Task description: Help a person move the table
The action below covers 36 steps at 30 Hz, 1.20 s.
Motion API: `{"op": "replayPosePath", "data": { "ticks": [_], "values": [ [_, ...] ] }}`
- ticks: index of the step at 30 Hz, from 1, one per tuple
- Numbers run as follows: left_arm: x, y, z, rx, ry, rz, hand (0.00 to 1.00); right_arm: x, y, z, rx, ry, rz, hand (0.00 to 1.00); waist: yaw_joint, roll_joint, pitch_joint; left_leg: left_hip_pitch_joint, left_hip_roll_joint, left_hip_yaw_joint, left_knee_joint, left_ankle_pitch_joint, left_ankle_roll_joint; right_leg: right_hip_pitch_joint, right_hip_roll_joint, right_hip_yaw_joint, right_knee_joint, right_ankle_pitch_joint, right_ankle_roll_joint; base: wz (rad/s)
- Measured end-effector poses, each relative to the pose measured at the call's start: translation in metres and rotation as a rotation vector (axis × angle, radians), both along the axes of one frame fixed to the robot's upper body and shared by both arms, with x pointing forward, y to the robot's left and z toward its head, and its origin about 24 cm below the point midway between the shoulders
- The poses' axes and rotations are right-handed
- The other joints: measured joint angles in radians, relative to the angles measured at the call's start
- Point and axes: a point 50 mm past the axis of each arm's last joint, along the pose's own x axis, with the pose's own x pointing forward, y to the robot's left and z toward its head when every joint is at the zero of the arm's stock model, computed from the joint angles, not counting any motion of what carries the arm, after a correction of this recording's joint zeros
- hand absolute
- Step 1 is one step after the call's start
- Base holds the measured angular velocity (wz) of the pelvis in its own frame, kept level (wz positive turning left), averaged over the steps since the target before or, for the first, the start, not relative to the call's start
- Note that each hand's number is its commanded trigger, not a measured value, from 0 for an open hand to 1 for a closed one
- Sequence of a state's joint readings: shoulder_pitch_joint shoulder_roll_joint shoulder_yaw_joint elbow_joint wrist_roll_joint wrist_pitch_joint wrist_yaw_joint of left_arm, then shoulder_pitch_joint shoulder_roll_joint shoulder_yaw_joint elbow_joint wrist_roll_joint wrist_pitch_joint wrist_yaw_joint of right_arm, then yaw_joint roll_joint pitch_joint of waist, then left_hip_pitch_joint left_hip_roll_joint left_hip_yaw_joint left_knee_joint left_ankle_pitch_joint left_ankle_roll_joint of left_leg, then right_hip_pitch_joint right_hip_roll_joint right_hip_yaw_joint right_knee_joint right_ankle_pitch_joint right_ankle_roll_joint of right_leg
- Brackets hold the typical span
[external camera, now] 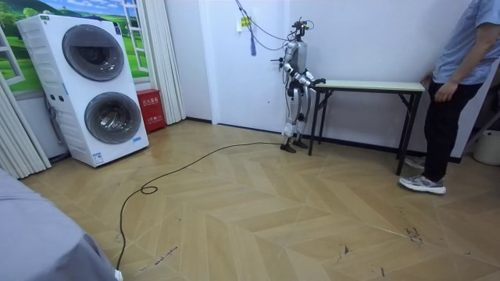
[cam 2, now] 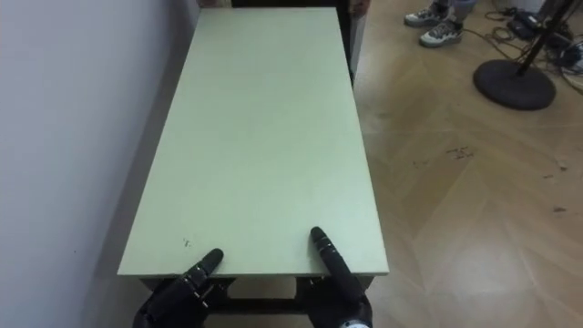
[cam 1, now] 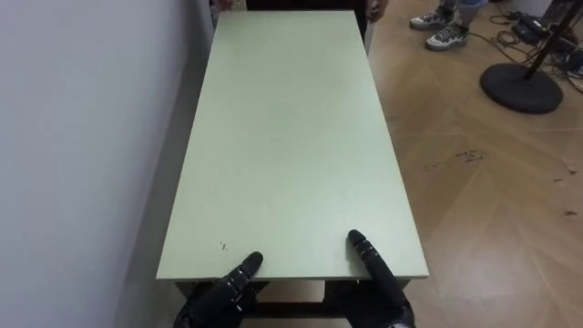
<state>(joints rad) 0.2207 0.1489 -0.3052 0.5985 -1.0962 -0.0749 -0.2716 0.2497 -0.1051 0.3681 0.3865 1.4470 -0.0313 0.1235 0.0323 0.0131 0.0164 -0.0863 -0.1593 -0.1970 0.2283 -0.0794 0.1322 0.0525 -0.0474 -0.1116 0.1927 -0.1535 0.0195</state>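
The table [cam 1: 287,137] is a long pale green board on a dark frame with thin dark legs [external camera: 406,129]. It stands on the wood floor [cam 1: 492,210] and runs from 6 o'clock at the robot straight out to 12 o'clock. Its long side at 9 o'clock lies just beside the white wall [cam 1: 82,137].

The robot stands at the near short end. Its left hand [cam 1: 223,290] is at 7 o'clock and its right hand [cam 1: 378,273] at 5 o'clock, and both reach up over the near edge onto the top. Most of each hand sits below the board, so I cannot tell whether either hand is closed on the edge.

A person [external camera: 457,86] stands at the far end, at 12 to 1 o'clock. From here I cannot say whether they have hold of the table.

The top looks stiff and flat, so it should carry as one rigid piece without sagging. I judge it middling in weight and awkward mainly for its length. The surface looks smooth and probably gives little grip from above. The short end edge or the frame rail under it is the better hold, with the hands spread toward the two corners to stop it twisting.

Both ends need to rise together, or the legs may drag. With the wall so close at 9 o'clock, the free room lies toward 3 o'clock, short of the round black stand base [cam 1: 521,88] at 2 o'clock
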Motion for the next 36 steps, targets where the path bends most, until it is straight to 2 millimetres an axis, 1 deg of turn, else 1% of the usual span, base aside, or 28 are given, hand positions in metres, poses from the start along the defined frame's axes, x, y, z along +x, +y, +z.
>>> {"op": "replayPosePath", "data": {
  "ticks": [2,5,7,9,12,17,22,26,27,29,31,32,35,36],
  "values": [
    [0.0,0.0,-0.001,-0.004,-0.002,-0.004,0.0,-0.002,-0.003,-0.003,0.002,-0.031,0.016,0.0,0.0,0.006,-0.0004,-0.001,-0.005,-0.01,0.0,0.001,0.0,0.0,0.0,0.003,-0.006,0.0,0.001,0.0],
    [-0.002,0.001,-0.003,-0.012,-0.003,-0.009,0.0,-0.009,-0.011,-0.011,-0.05,-0.055,0.089,0.0,0.001,0.01,-0.0026,0.0,-0.01,-0.02,0.0,0.001,-0.001,0.003,-0.001,0.002,-0.006,-0.003,0.002,0.0],
    [-0.004,0.002,-0.004,-0.012,-0.002,-0.018,0.0,-0.01,-0.012,-0.011,-0.049,-0.067,0.097,0.0,0.001,0.01,-0.0014,0.0,-0.01,-0.021,-0.002,0.002,-0.002,0.002,-0.001,-0.001,-0.007,-0.007,0.001,0.02],
    [-0.005,0.003,-0.004,-0.015,-0.006,-0.019,0.0,-0.011,-0.012,-0.012,-0.043,-0.074,0.109,0.0,0.001,0.009,-0.0016,0.0,-0.01,-0.016,-0.005,0.007,-0.01,0.003,-0.003,-0.006,-0.01,-0.019,0.0,0.07],
    [-0.006,0.003,-0.005,-0.02,-0.01,-0.025,0.0,-0.014,-0.014,-0.015,-0.051,-0.079,0.142,0.0,0.001,0.004,-0.0023,0.001,-0.007,0.001,-0.006,0.005,-0.011,0.008,-0.006,-0.02,-0.009,-0.031,0.0,0.12],
    [-0.009,0.004,-0.005,-0.022,-0.014,-0.034,0.0,-0.018,-0.017,-0.018,-0.049,-0.084,0.175,0.0,0.002,0.0,-0.0016,0.011,-0.008,-0.001,-0.006,-0.002,-0.009,0.026,-0.006,-0.022,-0.022,-0.035,0.004,0.02],
    [-0.01,0.005,-0.006,-0.016,-0.017,-0.049,0.0,-0.017,-0.019,-0.019,-0.054,-0.09,0.199,0.0,0.002,-0.003,-0.0016,0.013,-0.008,-0.001,-0.006,-0.002,-0.009,0.033,-0.005,-0.022,-0.022,-0.034,0.003,0.0],
    [-0.003,0.003,-0.003,-0.035,-0.044,-0.066,0.0,-0.015,-0.018,-0.016,-0.041,-0.108,0.204,0.0,0.001,-0.009,-0.0005,0.004,-0.008,-0.002,0.0,-0.002,-0.01,0.021,-0.006,-0.027,-0.021,-0.036,0.005,0.02],
    [-0.003,0.003,-0.003,-0.044,-0.048,-0.064,0.0,-0.014,-0.017,-0.014,-0.032,-0.12,0.21,0.0,-0.001,-0.013,-0.0021,-0.005,-0.005,0.006,0.004,-0.003,-0.01,0.017,-0.005,-0.029,-0.02,-0.036,0.006,0.04],
    [-0.001,0.002,-0.001,-0.052,-0.065,-0.073,0.0,-0.013,-0.017,-0.011,-0.023,-0.145,0.218,0.0,0.0,-0.015,-0.0021,-0.012,-0.002,0.019,0.011,-0.006,-0.009,0.016,-0.004,-0.031,-0.019,-0.033,0.003,0.04],
    [0.002,0.001,0.001,-0.058,-0.081,-0.076,0.0,-0.011,-0.017,-0.006,-0.016,-0.181,0.229,0.0,0.0,-0.017,-0.0007,-0.025,-0.002,0.019,0.024,-0.011,-0.008,0.011,-0.003,-0.031,-0.017,-0.033,0.003,0.0],
    [0.004,0.0,0.003,-0.062,-0.093,-0.082,0.0,-0.01,-0.017,-0.002,-0.014,-0.215,0.244,0.0,0.001,-0.017,-0.0001,-0.035,-0.002,0.019,0.042,-0.02,-0.008,0.002,-0.001,-0.031,-0.012,-0.032,0.003,0.0],
    [0.005,-0.002,0.005,-0.075,-0.114,-0.109,0.0,-0.007,-0.02,0.003,-0.032,-0.267,0.284,0.0,0.0,-0.008,0.0048,-0.049,-0.003,0.013,0.068,-0.032,-0.002,-0.002,0.001,-0.029,-0.001,-0.027,0.004,0.0],
    [0.008,-0.005,0.009,-0.081,-0.139,-0.138,0.0,-0.005,-0.02,0.003,-0.032,-0.278,0.287,0.0,0.0,-0.003,0.0072,-0.052,-0.006,0.008,0.074,-0.035,0.0,-0.016,-0.001,-0.029,0.012,-0.029,0.005,0.0]
  ]
}}
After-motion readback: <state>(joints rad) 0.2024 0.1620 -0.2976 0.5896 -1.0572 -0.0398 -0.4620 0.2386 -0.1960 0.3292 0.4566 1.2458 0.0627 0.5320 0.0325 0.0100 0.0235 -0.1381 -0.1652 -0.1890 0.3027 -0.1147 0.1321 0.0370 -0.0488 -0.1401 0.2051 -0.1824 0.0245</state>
